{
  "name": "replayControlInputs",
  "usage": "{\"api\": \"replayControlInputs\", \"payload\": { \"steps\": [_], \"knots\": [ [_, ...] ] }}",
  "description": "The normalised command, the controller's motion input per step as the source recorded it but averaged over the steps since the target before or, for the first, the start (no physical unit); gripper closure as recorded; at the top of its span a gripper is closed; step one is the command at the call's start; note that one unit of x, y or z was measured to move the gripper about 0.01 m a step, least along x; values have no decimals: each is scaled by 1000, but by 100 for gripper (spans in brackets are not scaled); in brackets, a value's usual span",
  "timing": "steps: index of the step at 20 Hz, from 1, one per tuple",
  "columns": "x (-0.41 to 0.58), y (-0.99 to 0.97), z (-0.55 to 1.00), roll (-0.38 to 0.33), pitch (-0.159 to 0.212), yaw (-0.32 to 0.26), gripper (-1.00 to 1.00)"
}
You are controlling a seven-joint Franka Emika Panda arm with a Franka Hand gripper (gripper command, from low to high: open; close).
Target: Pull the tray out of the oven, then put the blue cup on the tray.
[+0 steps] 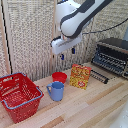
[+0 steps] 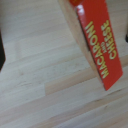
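The light-blue cup (image 1: 56,91) stands upright on the wooden table, its handle towards the exterior view's left. The silver-and-black oven (image 1: 116,46) sits at the exterior view's right. The tray (image 1: 106,62), a dark rack of thin bars, shows at the oven's open front. My gripper (image 1: 67,53) hangs high above the table, up and behind the cup, open with nothing between its fingers. The wrist view shows neither the cup nor the oven.
A red bowl (image 1: 59,76) sits just behind the cup. A red macaroni and cheese box (image 1: 80,76) (image 2: 97,40) stands between the cup and the oven. The door's bar handle (image 1: 99,76) juts out low in front of the oven. A red basket (image 1: 20,95) fills the exterior view's left.
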Motion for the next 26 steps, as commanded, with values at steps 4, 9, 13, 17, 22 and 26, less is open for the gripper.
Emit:
{"api": "replayControlInputs", "payload": {
  "steps": [4,9,13,17,22,26],
  "knots": [
    [-59,-511,66,-262,-77,85,-100],
    [-66,-566,142,-244,-121,76,-100],
    [0,-493,24,-290,-114,70,-100],
    [11,-428,-30,-324,-62,67,-100],
    [21,-585,-117,-304,-1,40,-100],
    [18,-850,-159,-211,0,0,-100]
  ]
}}
